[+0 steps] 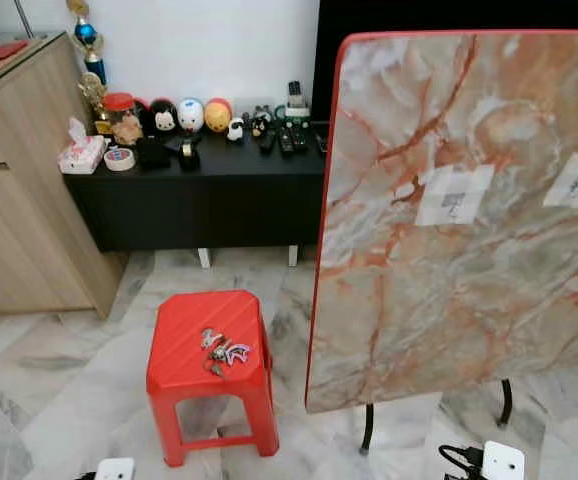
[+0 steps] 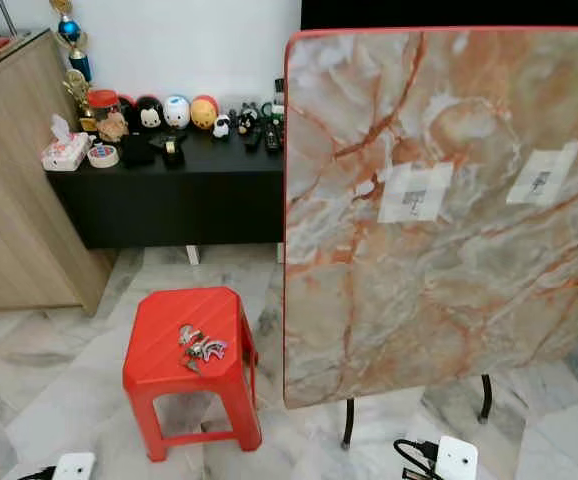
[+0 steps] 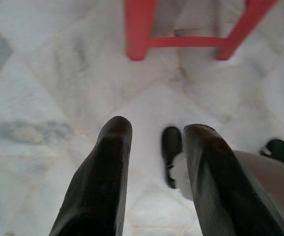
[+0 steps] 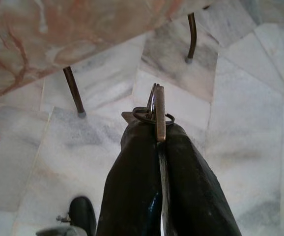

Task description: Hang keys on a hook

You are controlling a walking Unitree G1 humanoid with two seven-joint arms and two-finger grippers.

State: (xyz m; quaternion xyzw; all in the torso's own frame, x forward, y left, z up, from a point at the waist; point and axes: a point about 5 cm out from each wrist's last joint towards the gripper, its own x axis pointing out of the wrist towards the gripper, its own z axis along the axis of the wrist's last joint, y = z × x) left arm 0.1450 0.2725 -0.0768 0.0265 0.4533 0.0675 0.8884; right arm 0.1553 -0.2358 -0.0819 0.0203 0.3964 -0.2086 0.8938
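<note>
The right gripper (image 4: 157, 129) is pinching a key on a ring (image 4: 156, 114) above the floor, the left gripper (image 3: 154, 135) is hanging apart, and more keys (image 1: 223, 352) are lying mid-stool (image 1: 184, 330).

- The red stool (image 1: 209, 345) stands on the marble floor (image 1: 59, 370), and a bunch of keys (image 1: 223, 352) lies on its seat, toward the right edge.
- Right of the stool, a marble-patterned tabletop (image 1: 469, 220) stands tipped upright on thin dark legs (image 1: 367, 428) that rest on the floor.
- Behind the stool, a low black table (image 1: 194, 190) against the wall carries a tissue box (image 1: 81, 152), a tape roll (image 1: 120, 158), round figurines (image 1: 190, 115) and remote controls (image 1: 287, 138).
- Left of the stool, a wooden cabinet (image 1: 19, 200) stands on the floor.
</note>
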